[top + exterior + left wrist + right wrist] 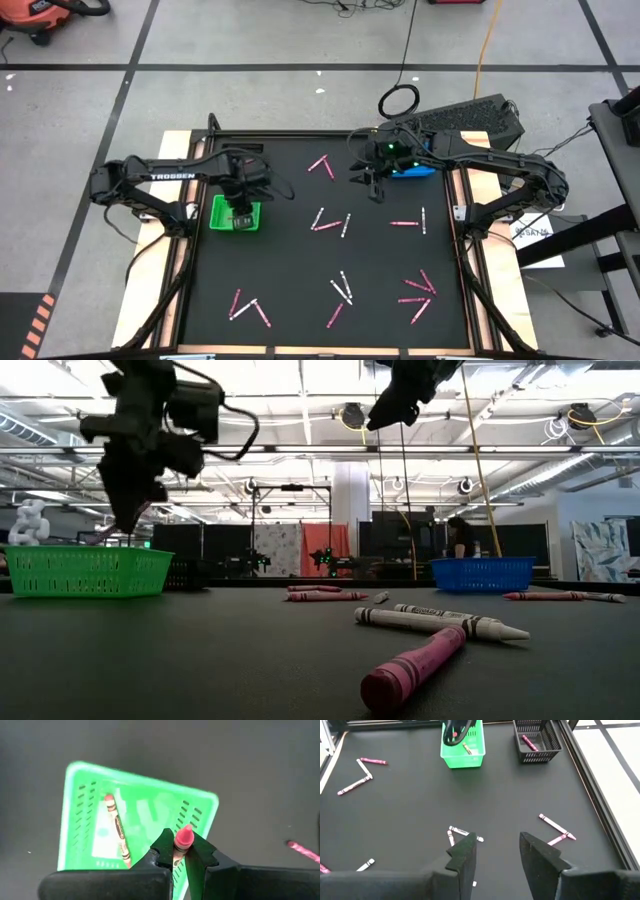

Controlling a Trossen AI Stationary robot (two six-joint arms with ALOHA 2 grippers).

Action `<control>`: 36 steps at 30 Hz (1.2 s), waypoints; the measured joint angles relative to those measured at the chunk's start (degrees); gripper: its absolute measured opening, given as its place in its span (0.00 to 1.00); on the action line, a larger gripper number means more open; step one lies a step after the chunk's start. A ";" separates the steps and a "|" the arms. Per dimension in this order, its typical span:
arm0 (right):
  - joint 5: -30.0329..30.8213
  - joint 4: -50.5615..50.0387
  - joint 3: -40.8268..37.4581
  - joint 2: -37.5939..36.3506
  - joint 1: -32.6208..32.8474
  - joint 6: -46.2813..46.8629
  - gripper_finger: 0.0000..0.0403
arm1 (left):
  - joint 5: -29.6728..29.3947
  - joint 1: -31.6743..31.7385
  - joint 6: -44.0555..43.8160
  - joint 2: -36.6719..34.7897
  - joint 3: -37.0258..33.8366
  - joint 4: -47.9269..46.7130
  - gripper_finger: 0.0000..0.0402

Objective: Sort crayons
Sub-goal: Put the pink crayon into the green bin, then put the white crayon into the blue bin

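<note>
While both arms are hanging over the black table [290,250], the scene is reading as follows, near edge to far edge.

Near edge, loose crayons: pink and white crayons are lying scattered in small clusters along the front of the table [250,308], with another cluster at the front right [418,292]; in the low view a pink crayon [412,663] is lying closest, just in front of two white ones [440,622].

Mid table, loose crayons: further pink and white sticks are lying around the centre [330,222] and toward the right side [410,221].

Left gripper [178,857]: it is hanging directly above the green basket [236,214] at the table's left, its fingers clamped on one upright pink crayon [182,843], tip showing between them.

Green basket contents: one reddish crayon [117,831] is lying on the basket floor.

Right gripper [497,851]: it is hovering above the far right part of the table, beside the blue basket [414,168], its fingers standing apart with nothing between them.

Far edge, loose crayons: a pink pair is lying near the back centre [321,165].

Black basket [536,739]: it is sitting beside the green one in the right wrist view, with one pink crayon [529,742] inside.
</note>
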 joint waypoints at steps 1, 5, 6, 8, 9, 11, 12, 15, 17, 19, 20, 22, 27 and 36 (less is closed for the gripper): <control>0.02 0.00 0.00 0.00 -0.01 0.00 0.34 | 0.00 0.00 0.00 0.00 -0.98 0.02 0.04; 0.02 0.02 0.00 0.00 0.00 -0.02 0.34 | -0.01 0.00 0.02 0.01 -4.56 1.50 0.04; 0.02 0.00 0.00 0.00 0.00 -0.02 0.34 | -0.23 0.00 0.01 0.02 -5.30 1.48 0.04; 0.02 0.01 0.00 0.00 -0.02 0.00 0.34 | -2.74 -0.02 0.00 0.02 -6.43 2.06 0.04; 0.02 0.01 0.00 0.00 -0.02 0.00 0.34 | -4.25 0.00 0.00 0.02 -6.87 2.43 0.04; 0.02 0.00 0.00 0.00 -0.02 0.00 0.34 | -6.95 0.00 0.00 0.02 -7.22 2.42 0.04; 0.02 0.00 0.00 0.00 -0.02 0.01 0.34 | -8.04 0.00 -0.11 0.02 -7.22 2.55 0.05; 0.02 -0.07 0.00 0.00 0.00 0.02 0.34 | -9.20 0.10 -1.86 0.02 -7.22 3.67 0.05; -0.03 -0.69 0.00 0.00 -0.02 0.02 0.34 | -9.20 0.17 -1.91 0.02 -7.22 4.59 0.07; -0.07 -1.54 0.00 0.00 0.00 0.02 0.34 | -9.27 0.20 -1.46 0.02 -7.22 4.82 0.11; -0.07 -1.97 0.00 0.00 0.00 0.02 0.34 | -9.30 0.20 -1.46 0.02 -7.22 5.34 0.13; -0.21 -3.37 0.00 0.00 0.00 -0.06 0.34 | -9.37 0.20 -1.46 0.02 -7.22 6.18 0.17; -0.38 -5.81 0.00 0.28 0.00 -2.73 0.34 | -9.41 0.20 -1.44 0.02 -7.21 5.98 0.22; -0.59 -6.76 0.02 7.02 0.02 -4.94 0.34 | -9.44 0.20 -2.95 0.02 -4.76 5.80 0.23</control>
